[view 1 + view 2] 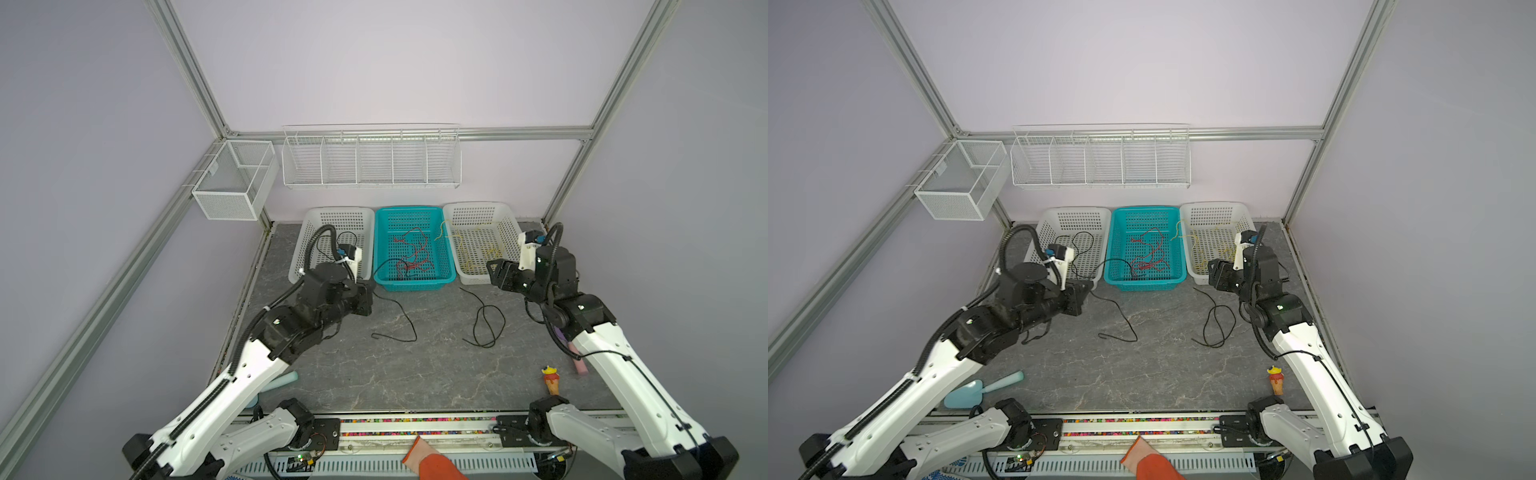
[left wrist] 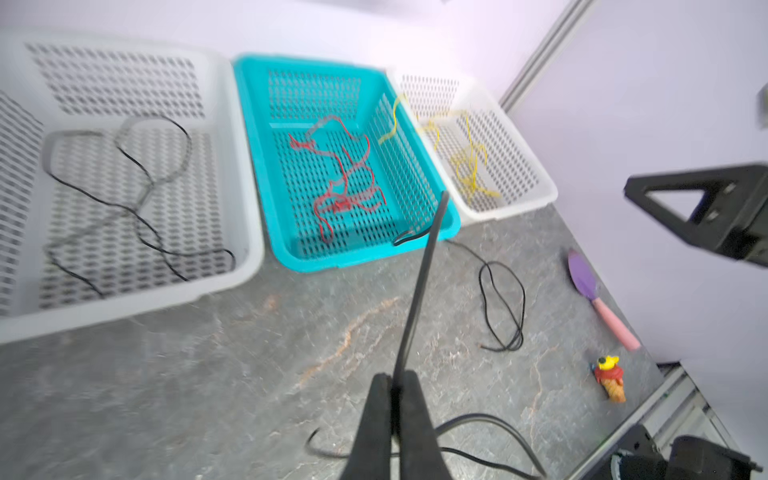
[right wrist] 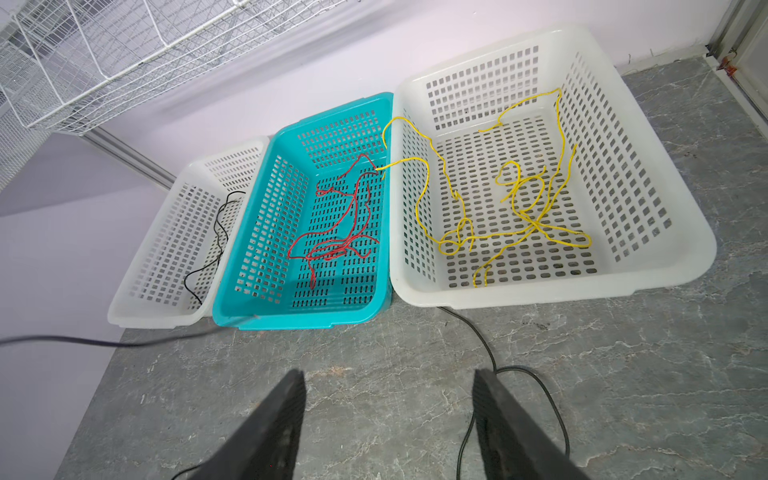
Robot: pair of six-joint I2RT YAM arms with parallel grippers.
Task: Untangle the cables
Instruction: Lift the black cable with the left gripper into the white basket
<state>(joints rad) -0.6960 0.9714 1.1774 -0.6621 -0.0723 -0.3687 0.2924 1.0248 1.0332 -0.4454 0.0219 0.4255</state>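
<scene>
My left gripper (image 2: 392, 380) (image 1: 370, 296) is shut on a thin black cable (image 2: 419, 291). That cable rises from the jaws over the front rim of the teal basket (image 1: 411, 284), and its other part trails across the table (image 1: 405, 318). Several red cables (image 1: 411, 253) (image 3: 345, 232) lie tangled in the teal basket. Yellow cables (image 1: 478, 249) (image 3: 519, 208) lie in the right white basket (image 1: 471, 279), one end hanging over into the teal one. Another black cable (image 1: 347, 239) rests in the left white basket (image 1: 299, 249). A looped black cable (image 1: 484, 324) lies on the table below my right gripper (image 1: 493, 270) (image 3: 386, 374), which is open and empty.
A purple and pink spatula (image 2: 594, 299) and an ice-cream-cone toy (image 1: 552, 380) lie at the table's right. A light-blue scoop (image 1: 976, 392) lies front left. Wire racks (image 1: 370, 158) hang on the back wall. An orange-gloved hand (image 1: 432, 459) shows at the front edge.
</scene>
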